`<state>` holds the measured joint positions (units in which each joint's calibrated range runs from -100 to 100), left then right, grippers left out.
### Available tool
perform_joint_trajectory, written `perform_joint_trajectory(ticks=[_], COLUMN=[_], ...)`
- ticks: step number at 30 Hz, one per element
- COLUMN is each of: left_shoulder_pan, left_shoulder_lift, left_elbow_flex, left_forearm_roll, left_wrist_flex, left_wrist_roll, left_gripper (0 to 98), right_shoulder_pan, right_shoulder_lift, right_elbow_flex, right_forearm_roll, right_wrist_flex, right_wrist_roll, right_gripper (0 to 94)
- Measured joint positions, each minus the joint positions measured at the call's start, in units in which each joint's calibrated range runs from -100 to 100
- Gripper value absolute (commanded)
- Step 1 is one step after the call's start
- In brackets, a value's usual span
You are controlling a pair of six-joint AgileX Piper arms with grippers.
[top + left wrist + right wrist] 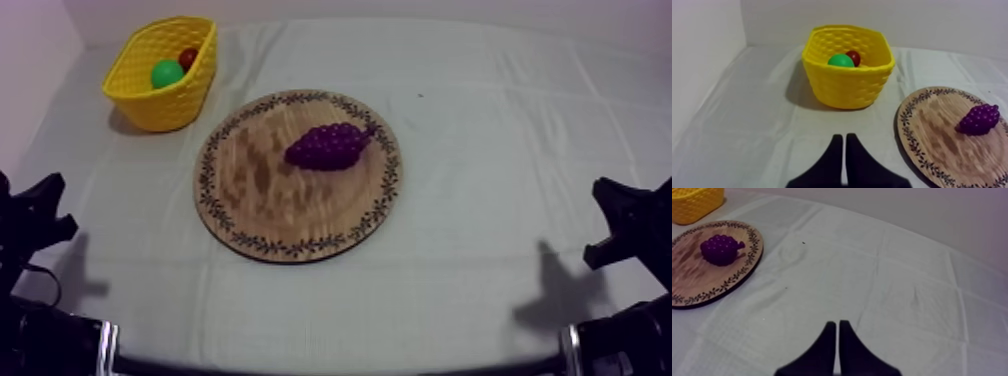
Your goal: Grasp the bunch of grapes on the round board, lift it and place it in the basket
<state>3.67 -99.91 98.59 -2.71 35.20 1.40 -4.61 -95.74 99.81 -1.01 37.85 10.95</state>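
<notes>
**Grapes on the board, both pincers shut**

The left pincer (844, 136) hung well above the bench (480, 200), on the near side of the board and off to its left. Its two fingers were pressed together in a narrow wedge, with nothing between them. The right pincer (837, 323) hung likewise to the board's right, well apart from it, closed on nothing.

The board (250, 200) lay flat on the cloth, about midway between the two arms. The grapes (328, 146) lay on the board's far right part, inside the patterned rim, touched by neither pincer.

Beyond the board, to its far left, stood the basket (165, 100), upright and near the board but apart from it. In it lay a green fruit (166, 73) and, just behind that, a small red fruit (188, 57).
</notes>
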Motion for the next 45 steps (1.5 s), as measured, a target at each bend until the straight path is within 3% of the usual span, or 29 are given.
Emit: perform_joint_trajectory(ticks=[5,10,19,34,45], left_shoulder_pan=[1.71,3.27,6.46,10.17,14.23], left_shoulder_lift=[1.59,6.02,18.37,39.52,54.61], left_elbow_flex=[-1.89,-6.56,-20.59,-47.91,-64.87], left_forearm_roll=[-2.67,-3.29,-3.39,-1.48,-1.08], left_wrist_flex=[0.69,0.79,4.72,13.96,16.02], left_wrist_roll=[2.12,3.25,3.68,-1.66,-2.65], left_gripper=[0.0,0.0,0.0,0.0,0.0], right_shoulder_pan=[0.0,0.0,0.0,0.0,0.0], right_shoulder_lift=[0.0,0.0,0.0,0.0,0.0], right_elbow_flex=[0.0,0.0,0.0,0.0,0.0], right_forearm_roll=[0.0,0.0,0.0,0.0,0.0], right_wrist_flex=[0.0,0.0,0.0,0.0,0.0], right_wrist_roll=[0.0,0.0,0.0,-0.03,-0.03], right_gripper=[0.4,0.4,0.4,0.4,0.4])
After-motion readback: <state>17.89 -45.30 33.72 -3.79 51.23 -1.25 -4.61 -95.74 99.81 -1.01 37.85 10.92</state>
